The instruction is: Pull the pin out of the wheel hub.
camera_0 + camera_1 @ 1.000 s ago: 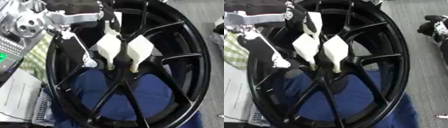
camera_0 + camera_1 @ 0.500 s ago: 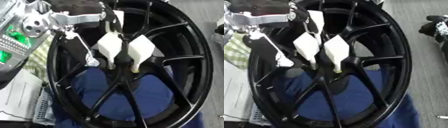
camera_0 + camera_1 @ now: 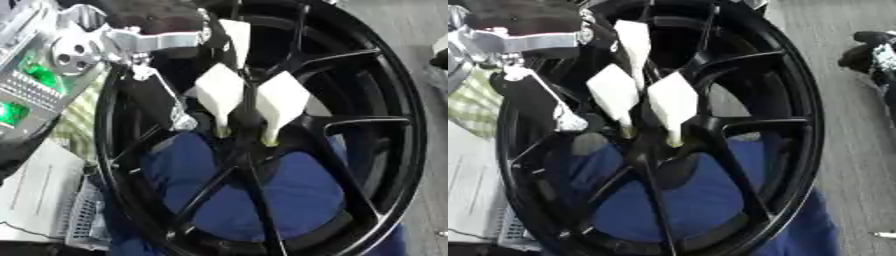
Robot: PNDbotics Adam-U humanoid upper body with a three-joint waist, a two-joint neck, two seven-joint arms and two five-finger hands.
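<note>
Two pale wedges (image 3: 219, 92) and (image 3: 282, 100) stand side by side just below and to the right of my left hand (image 3: 144, 42), their narrow yellowish ends set into the centre of the wheel hub (image 3: 398, 150). A third, longer pale piece (image 3: 234, 36) stands upright just right of the hand, above the pair. I cannot tell which of these is the pin, nor whether any of them belongs to the hand.

The left hand enters from the upper left on a silver wrist joint (image 3: 77, 49). It lies over the upper left rim of the hub. A thin silver rod (image 3: 162, 92) runs down and to the right from it and ends in a small silver tip (image 3: 185, 121) beside the left wedge. Whether the hand is open, closed or holding anything, I cannot tell.

The hub is black with thin spokes, and it fills most of both views below and to the right of the hand. A blue cloth (image 3: 297, 192) shows through the spokes, well below the hand. To the left of the hand sits a grey device with green lights (image 3: 26, 82). Below that lie a green-checked cloth (image 3: 472, 107) and a white sheet (image 3: 35, 190).
</note>
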